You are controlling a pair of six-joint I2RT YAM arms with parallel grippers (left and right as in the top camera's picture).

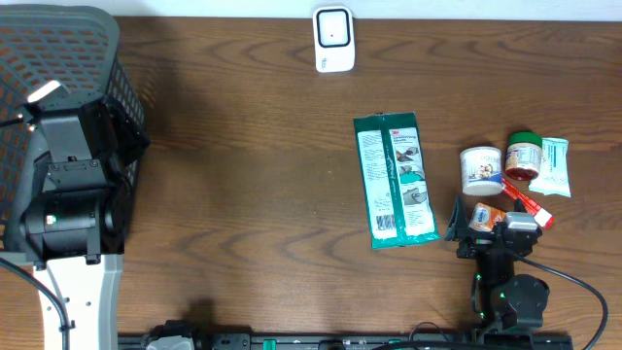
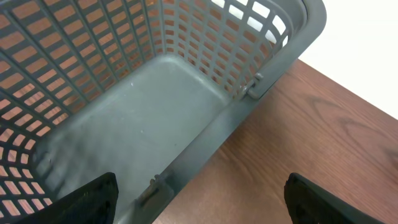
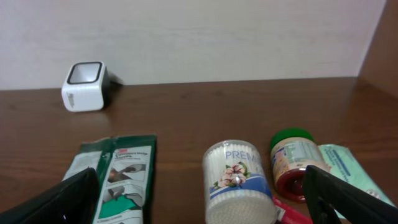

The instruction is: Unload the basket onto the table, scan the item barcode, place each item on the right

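The right gripper (image 3: 199,183) is wide open and holds nothing. The white tub (image 3: 239,180) sits just past it, the green packet (image 3: 118,174) on its left. The scanner (image 3: 84,86) is far off. The left gripper (image 2: 200,186) is open over the basket (image 2: 155,106).

Wood-grain table (image 1: 243,194), matt plastic basket (image 2: 298,37) (latticed), smooth white plastic scanner (image 1: 332,39).

Table layout, seen from the overhead camera

The basket (image 1: 68,39) occupies the far-left corner of the table (image 1: 243,194). The barcode scanner (image 1: 332,39) stands at the middle of the far edge. The flat packet (image 1: 395,181) lies right of centre, its length running from far to near. To its right, side by side, stand the cotton-swab tub (image 1: 479,168), jar (image 1: 523,156) and wipes pack (image 1: 554,167). A tube (image 1: 527,204) lies just before the tub and jar.
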